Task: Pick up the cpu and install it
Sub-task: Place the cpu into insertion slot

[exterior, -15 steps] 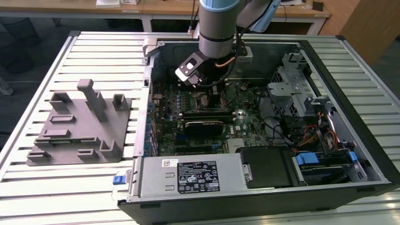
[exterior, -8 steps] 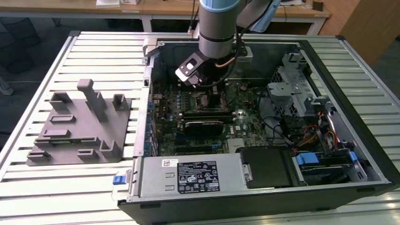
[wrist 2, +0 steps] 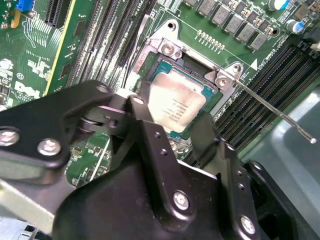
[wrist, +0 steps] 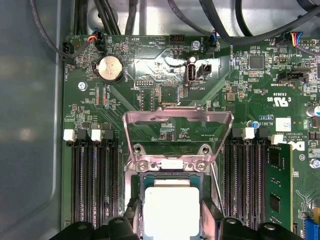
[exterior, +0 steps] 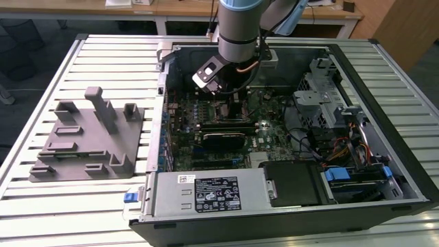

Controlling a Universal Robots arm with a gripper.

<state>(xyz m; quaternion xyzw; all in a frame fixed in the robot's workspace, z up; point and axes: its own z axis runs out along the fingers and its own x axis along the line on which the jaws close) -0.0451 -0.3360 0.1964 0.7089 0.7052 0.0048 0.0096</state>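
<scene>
While one part-open gripper (wrist 2: 172,125) straddles it, one cpu (wrist 2: 175,102) sits at the single open socket (wrist 2: 192,62) inside the computer case (exterior: 309,221).
Two fingers (wrist: 210,220) stand open around the cpu, silvery top up; whether it is fully seated cannot be told. One load plate (wrist: 150,116) stands raised, one lever (wrist 2: 270,107) juts aside, and one grey fixture block (exterior: 82,139) lies on the slatted table (exterior: 41,206) beside the case.

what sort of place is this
Probably a robotics lab or workshop: a robot arm reaches into an open computer case on a slatted metal table, a grey fixture block beside it, wooden desks behind.
</scene>
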